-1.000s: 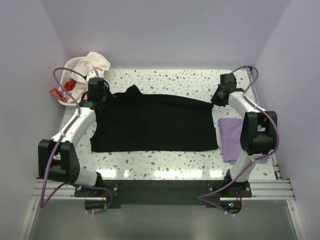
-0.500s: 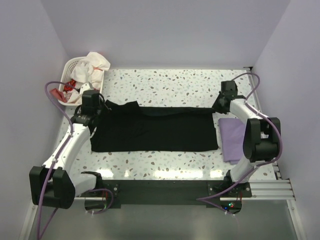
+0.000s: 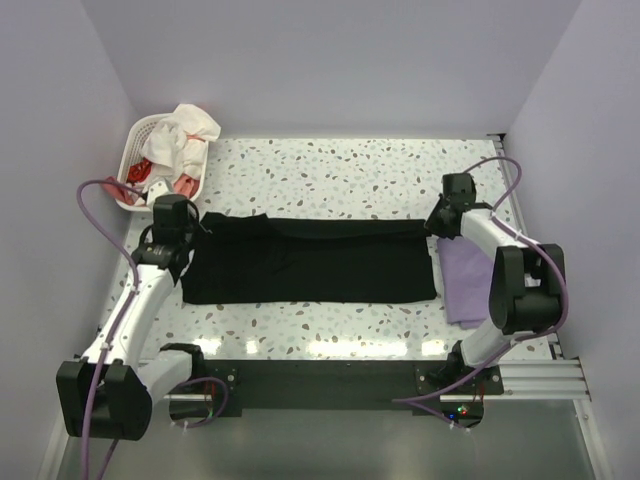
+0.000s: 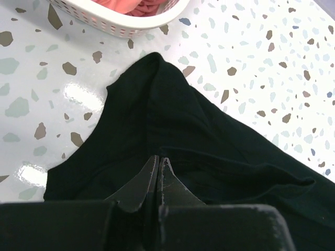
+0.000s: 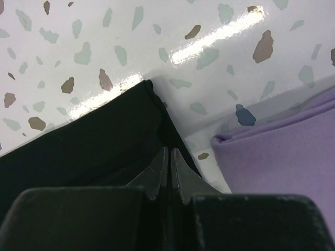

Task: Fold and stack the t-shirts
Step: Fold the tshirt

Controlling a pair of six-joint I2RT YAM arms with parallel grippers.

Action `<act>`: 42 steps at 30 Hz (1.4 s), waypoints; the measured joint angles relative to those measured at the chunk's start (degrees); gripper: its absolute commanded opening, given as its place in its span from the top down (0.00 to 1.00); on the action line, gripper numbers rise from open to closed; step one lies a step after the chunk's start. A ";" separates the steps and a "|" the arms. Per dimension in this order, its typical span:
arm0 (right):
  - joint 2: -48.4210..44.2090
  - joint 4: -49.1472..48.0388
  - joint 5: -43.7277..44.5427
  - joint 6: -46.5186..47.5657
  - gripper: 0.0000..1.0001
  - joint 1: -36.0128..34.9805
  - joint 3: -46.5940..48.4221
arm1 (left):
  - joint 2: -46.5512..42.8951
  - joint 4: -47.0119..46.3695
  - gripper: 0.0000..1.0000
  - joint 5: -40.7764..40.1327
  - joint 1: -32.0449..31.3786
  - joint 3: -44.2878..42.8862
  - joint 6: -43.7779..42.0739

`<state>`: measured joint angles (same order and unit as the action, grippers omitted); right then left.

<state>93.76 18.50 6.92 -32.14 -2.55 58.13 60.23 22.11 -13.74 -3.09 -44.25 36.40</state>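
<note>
Here was the black tee [image 3: 310, 262], stretched across the middle of the speckled table [image 3: 330, 165] and folded into a long band running left to right. At its far-left corner sat the left gripper [image 4: 158, 162], jaws pressed tight together. Its tips were sunk into the dark cloth, which rose in a small peak just beyond them: a firm pinch on the shirt's edge.

Over on the right, the right gripper [image 5: 168, 152] was clamped just as tightly, its tips at the far-right corner of the same shirt. The wrist view hid the bite itself behind the fingers, but it looked like a hold on that corner.

Just beside it, the lavender tee [image 3: 462, 282] rested on the right side of the table as a neat folded rectangle, close against the black shirt's right end.

Far left, the white basket [image 3: 135, 165] stood at the table's corner, white and pinkish-red cloth heaped inside, apart from the black shirt.
</note>
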 measured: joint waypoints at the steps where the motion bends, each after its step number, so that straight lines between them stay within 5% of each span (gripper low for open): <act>1: -0.22 -0.11 0.02 -0.02 1.00 0.00 -0.24 | -0.28 -0.02 1.00 0.02 0.20 0.00 -0.02; 23: -3.61 -2.36 -0.85 -0.96 0.99 0.02 -5.75 | -4.87 0.37 1.00 2.05 4.11 4.44 0.04; 27: -5.38 -2.75 -0.96 -1.38 0.88 0.02 -7.28 | -5.57 0.26 1.00 3.17 4.22 7.65 0.48; 34: -9.70 -3.10 -2.29 -2.23 0.54 0.07 -9.05 | -5.77 -0.17 1.00 5.44 4.22 12.72 2.64; 42: -12.76 -3.37 -4.46 -2.27 0.54 -0.85 -9.35 | -5.86 -1.49 1.00 7.50 4.24 14.60 4.68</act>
<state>80.99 15.14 2.46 -34.41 -3.40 48.77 54.37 20.62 -6.24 1.15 -29.65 41.08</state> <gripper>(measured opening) 0.463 0.016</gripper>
